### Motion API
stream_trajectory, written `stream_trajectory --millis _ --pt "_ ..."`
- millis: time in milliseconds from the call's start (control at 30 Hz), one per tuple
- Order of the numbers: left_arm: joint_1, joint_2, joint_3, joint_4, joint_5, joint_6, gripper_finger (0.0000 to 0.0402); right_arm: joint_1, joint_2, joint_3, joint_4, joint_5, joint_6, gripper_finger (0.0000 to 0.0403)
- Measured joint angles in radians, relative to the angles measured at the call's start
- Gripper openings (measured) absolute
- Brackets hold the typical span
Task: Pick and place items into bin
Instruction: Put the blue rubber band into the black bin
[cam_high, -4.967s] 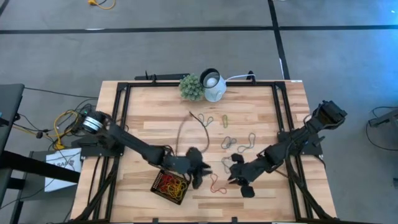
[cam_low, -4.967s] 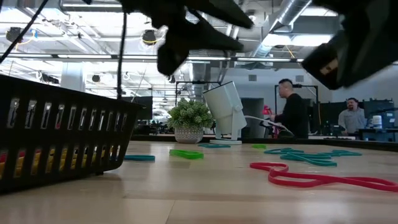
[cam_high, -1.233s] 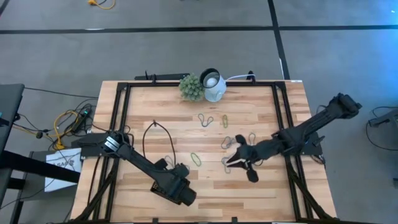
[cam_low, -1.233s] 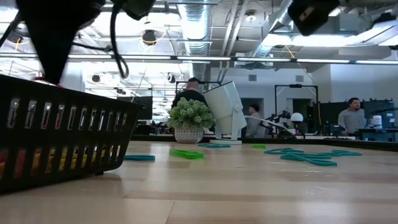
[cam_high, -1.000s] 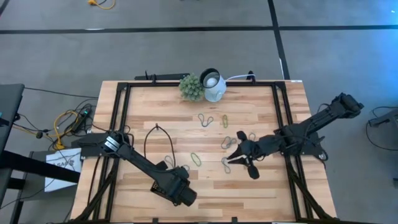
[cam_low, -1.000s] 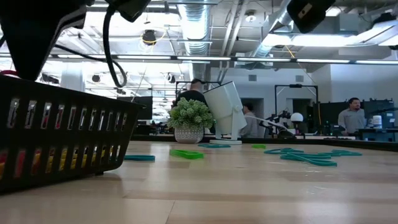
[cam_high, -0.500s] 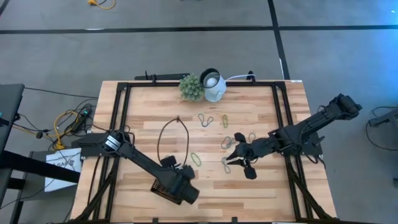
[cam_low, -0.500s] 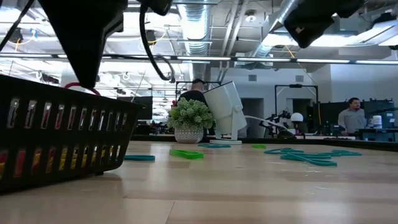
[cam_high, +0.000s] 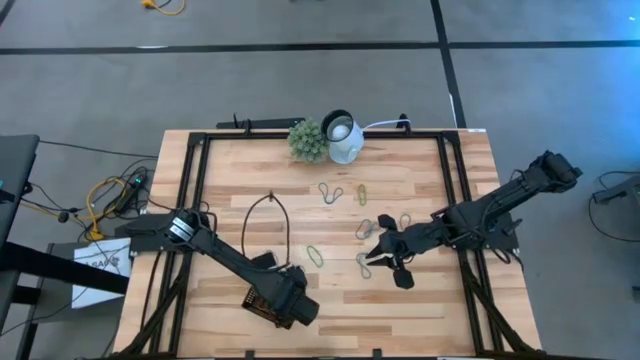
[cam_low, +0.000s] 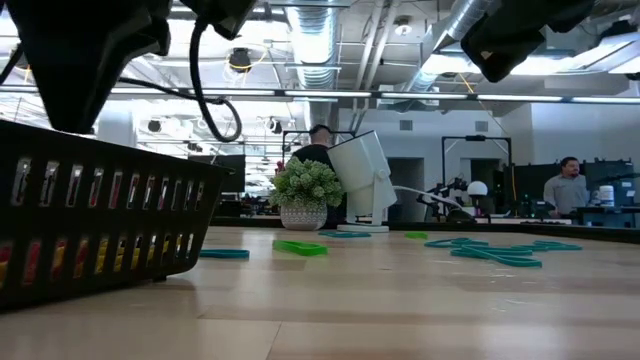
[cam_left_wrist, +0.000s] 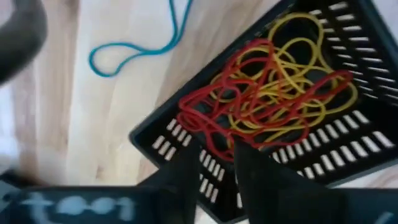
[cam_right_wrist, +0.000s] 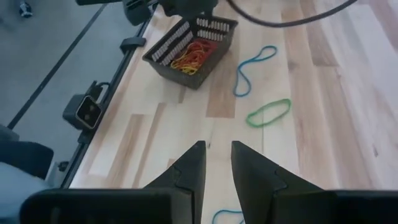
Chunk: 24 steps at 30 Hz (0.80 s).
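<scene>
Left gripper (cam_left_wrist: 214, 163) above bin (cam_left_wrist: 186, 140) (bands inside), jaws parted; right gripper (cam_right_wrist: 217, 158) apart

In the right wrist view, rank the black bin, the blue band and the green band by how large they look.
1. Black bin, clearly largest.
2. Blue band and green band look alike in extent; the blue one lies farther from the camera, so their order is unsure.

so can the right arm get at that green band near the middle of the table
Probably yes: the green band lies flat on bare wood just ahead of the right claw, nothing between them. The left claw sits over the bin.
</scene>
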Motion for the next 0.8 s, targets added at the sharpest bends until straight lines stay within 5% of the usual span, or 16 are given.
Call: stream_trajectory --millis 200,367,633,800 --pt "-0.001 0.0 0.016 0.085 -0.079 -0.033 0.0145 -0.009 -0.01 0.0 -0.059 0.034 -0.018 0.0072" --pt "0.022 0.0 0.136 0.072 -0.242 0.137 0.0162 -0.057 -0.122 0.047 -0.169 -0.122 -0.198 0.0072" --pt "0.132 -0.004 0.459 -0.098 -0.676 0.4 0.0162 -0.17 -0.309 0.122 -0.408 -0.123 -0.264 0.0079" --pt "0.194 -0.051 0.521 -0.095 -0.838 0.586 0.0162 -0.237 -0.316 0.084 -0.611 -0.122 -0.17 0.0108"
